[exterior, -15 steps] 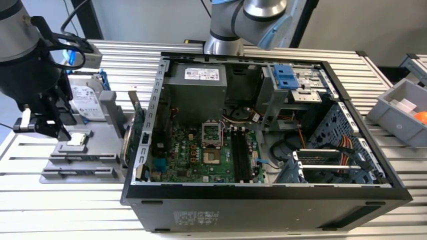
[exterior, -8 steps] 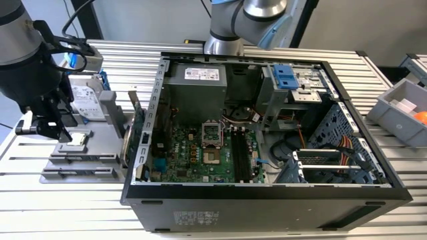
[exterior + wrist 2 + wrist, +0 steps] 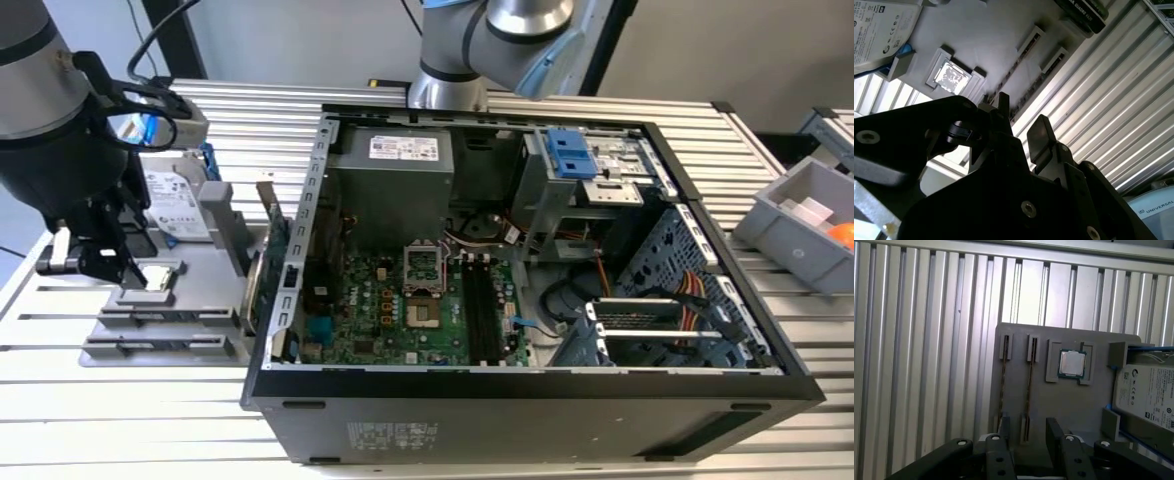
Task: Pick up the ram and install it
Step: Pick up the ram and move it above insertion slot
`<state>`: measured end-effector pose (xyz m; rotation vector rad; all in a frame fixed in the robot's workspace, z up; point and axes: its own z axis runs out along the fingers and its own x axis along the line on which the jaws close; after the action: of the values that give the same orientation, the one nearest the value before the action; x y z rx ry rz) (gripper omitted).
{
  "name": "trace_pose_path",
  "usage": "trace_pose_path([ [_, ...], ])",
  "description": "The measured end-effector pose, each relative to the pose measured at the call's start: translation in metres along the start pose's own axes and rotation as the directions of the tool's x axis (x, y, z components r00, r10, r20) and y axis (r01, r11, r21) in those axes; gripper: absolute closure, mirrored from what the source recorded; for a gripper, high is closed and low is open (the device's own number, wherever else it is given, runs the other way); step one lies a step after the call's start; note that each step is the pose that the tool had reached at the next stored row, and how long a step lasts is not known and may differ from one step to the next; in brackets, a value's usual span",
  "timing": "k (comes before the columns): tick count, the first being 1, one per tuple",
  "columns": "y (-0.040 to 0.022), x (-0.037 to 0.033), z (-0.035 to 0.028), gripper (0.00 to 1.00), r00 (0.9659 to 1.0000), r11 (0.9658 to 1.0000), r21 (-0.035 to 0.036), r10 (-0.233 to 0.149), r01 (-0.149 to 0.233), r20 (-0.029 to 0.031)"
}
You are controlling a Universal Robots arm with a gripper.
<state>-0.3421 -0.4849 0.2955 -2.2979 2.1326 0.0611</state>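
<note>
The claw is seen low over the grey tray at the exterior view's left, on the ribbed table. Its fingers are spread, and nothing is pinched between them. The ram is found standing on edge in a slot of the tray, and one end of it is bracketed by the two fingers in the first wrist view; whether it is touched cannot be told. In the second wrist view the same is shown from lower down: the ram is seen running toward the gap of the claw. A spare stick is held in the neighbouring slot, parallel and just beside the ram, outside the fingers. A CPU is seated in a square pocket near the sticks, and a drive is lodged at the tray's far end. At the centre of the exterior view an open case is laid on its side, with the board exposed and its black slots seen unfilled. A green card is stood between tray and case. A grey bin is set at the exterior view's right.
</note>
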Motion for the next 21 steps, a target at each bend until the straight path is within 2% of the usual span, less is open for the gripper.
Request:
trace_pose_path([
  [6, 0.0008, 0.0001, 0.0044, 0.00, 1.0000, 1.0000, 0.0003, 0.009, -0.009, 0.0002],
  [9, 0.0008, 0.0001, 0.0046, 0.00, 1.0000, 1.0000, 0.0002, 0.010, -0.010, 0.0000],
  [11, 0.0008, 0.0001, 0.0048, 0.00, 1.0000, 1.0000, 0.0001, 0.010, -0.010, -0.0028],
  [21, 0.0008, 0.0001, 0.0052, 0.00, 0.9999, 1.0000, -0.0002, 0.010, -0.010, -0.0088],
])
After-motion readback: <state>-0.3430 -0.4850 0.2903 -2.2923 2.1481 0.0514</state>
